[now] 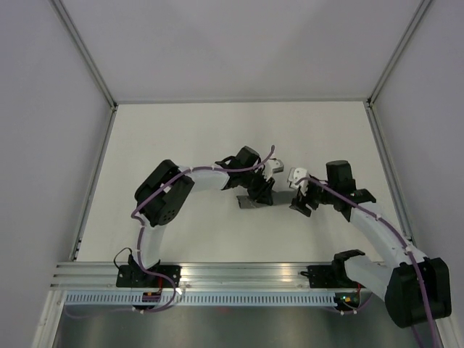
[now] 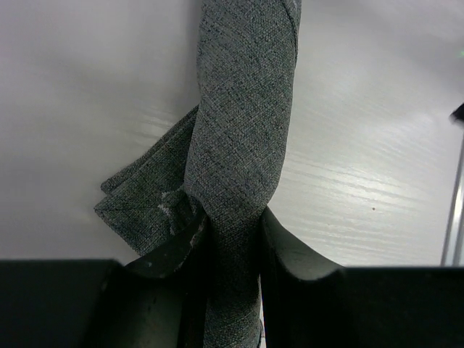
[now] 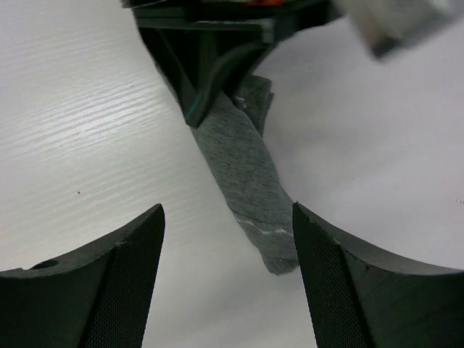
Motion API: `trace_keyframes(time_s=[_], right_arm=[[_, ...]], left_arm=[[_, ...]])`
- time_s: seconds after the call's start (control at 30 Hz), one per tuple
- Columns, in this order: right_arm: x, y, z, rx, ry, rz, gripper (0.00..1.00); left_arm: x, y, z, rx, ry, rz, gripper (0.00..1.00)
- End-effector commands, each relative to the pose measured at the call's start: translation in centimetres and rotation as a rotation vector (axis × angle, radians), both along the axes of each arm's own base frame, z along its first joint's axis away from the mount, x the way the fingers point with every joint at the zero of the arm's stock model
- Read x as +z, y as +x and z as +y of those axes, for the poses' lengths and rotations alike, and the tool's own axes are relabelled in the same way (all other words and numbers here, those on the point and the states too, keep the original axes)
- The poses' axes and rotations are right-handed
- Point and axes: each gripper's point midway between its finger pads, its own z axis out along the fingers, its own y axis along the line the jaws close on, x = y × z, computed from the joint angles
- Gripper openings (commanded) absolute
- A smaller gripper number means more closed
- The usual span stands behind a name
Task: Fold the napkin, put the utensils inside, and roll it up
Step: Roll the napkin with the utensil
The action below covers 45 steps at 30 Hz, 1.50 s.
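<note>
Seen from above, my two arms meet near the middle of the white table (image 1: 181, 130), with the napkin (image 1: 250, 205) between them as a tight dark grey roll. The left gripper (image 2: 232, 217) pinches that roll near its middle between its black fingers. The right gripper (image 3: 226, 217) stands spread wide, touching nothing, its fingers on either side of one of the roll's free ends. The roll's long axis runs roughly across the table, from the left gripper toward the right one, with that free end pointing at the right gripper (I cannot tell whether that end rests on the table). No utensils show, and I cannot say if any sit inside. My worry is unrolling: only the middle is held, and a loose folded corner sticks out beside the left fingers, so a tug or a release could let the layers spring apart, or let anything inside slide out of a free end
</note>
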Motion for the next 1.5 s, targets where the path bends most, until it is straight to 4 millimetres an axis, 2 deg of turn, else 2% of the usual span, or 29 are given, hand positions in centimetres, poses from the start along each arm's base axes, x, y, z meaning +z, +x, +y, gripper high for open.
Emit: trace_keyframes(time_s=[0.0,0.03,0.07,0.13,0.33,0.37,0.5,0.67,0.77,0.83,0.87,0.9,0.93,1.1,1.2,1.23,1.3,1.33,1.37,1.43,1.47], right_arm=[[-0.2,1.7,1.5,0.027,-0.081,-0.277,0.77],[0.1,2.1,1.5,0.013,-0.104,-0.335,0.77],[-1.2,1.5,1.6,0.026,-0.122,-0.331,0.78],[-2.1,1.4,2.1,0.049,-0.154,-0.356,0.78],[-4.5,1.0,3.0,0.103,-0.218,-0.342,0.78],[-4.4,1.4,3.1,0.096,-0.227,-0.363,0.78],[-6.1,0.4,4.4,0.151,-0.264,-0.341,0.78],[-7.8,-0.5,4.6,0.188,-0.303,-0.316,0.76],[-8.4,-0.6,4.5,0.190,-0.320,-0.301,0.71],[-8.7,-0.6,4.3,0.191,-0.333,-0.287,0.64],[-8.7,-0.6,4.3,0.191,-0.337,-0.283,0.60],[-8.9,-0.7,4.2,0.196,-0.343,-0.270,0.53],[-8.9,-0.8,4.2,0.198,-0.345,-0.266,0.49],[-9.2,-1.7,4.0,0.229,-0.361,-0.202,0.46],[-9.1,-2.5,4.2,0.260,-0.358,-0.156,0.44],[-9.1,-2.6,4.3,0.268,-0.358,-0.149,0.43],[-9.1,-3.0,4.4,0.283,-0.354,-0.124,0.43],[-8.9,-3.2,4.4,0.292,-0.356,-0.102,0.42],[-8.9,-3.4,4.4,0.300,-0.359,-0.089,0.42],[-8.9,-3.8,4.5,0.317,-0.359,-0.053,0.42],[-9.2,-4.0,4.5,0.327,-0.364,-0.027,0.41]], left_arm=[[-5.5,-5.6,3.7,-0.020,0.187,0.344,0.02],[-5.5,-5.7,3.8,-0.020,0.191,0.362,0.02],[-5.4,-5.6,3.9,-0.019,0.185,0.385,0.03],[-5.4,-5.8,4.0,-0.025,0.183,0.434,0.03],[-5.0,-5.6,3.6,-0.034,0.175,0.494,0.04],[-5.1,-5.7,3.7,-0.032,0.182,0.505,0.05],[-4.8,-5.5,3.4,-0.034,0.180,0.515,0.05],[-4.5,-4.9,3.5,-0.016,0.178,0.518,0.08],[-4.3,-4.7,3.5,-0.015,0.173,0.512,0.14],[-4.0,-4.4,3.4,-0.013,0.169,0.498,0.22],[-3.9,-4.2,3.4,-0.010,0.167,0.490,0.27],[-3.6,-3.8,3.2,0.000,0.166,0.465,0.37],[-3.4,-3.5,3.2,0.003,0.164,0.452,0.41],[-0.7,-1.7,2.5,0.037,0.102,0.328,0.53],[0.3,0.4,2.6,0.095,0.068,0.247,0.54],[1.7,1.3,2.7,0.143,0.047,0.230,0.54],[2.5,2.6,2.9,0.191,0.009,0.176,0.56],[3.8,3.4,3.2,0.227,-0.019,0.142,0.56],[3.9,3.3,3.6,0.239,-0.029,0.136,0.57],[4.9,4.7,3.9,0.295,-0.056,0.071,0.58],[5.8,4.7,4.2,0.303,-0.072,0.047,0.57]])
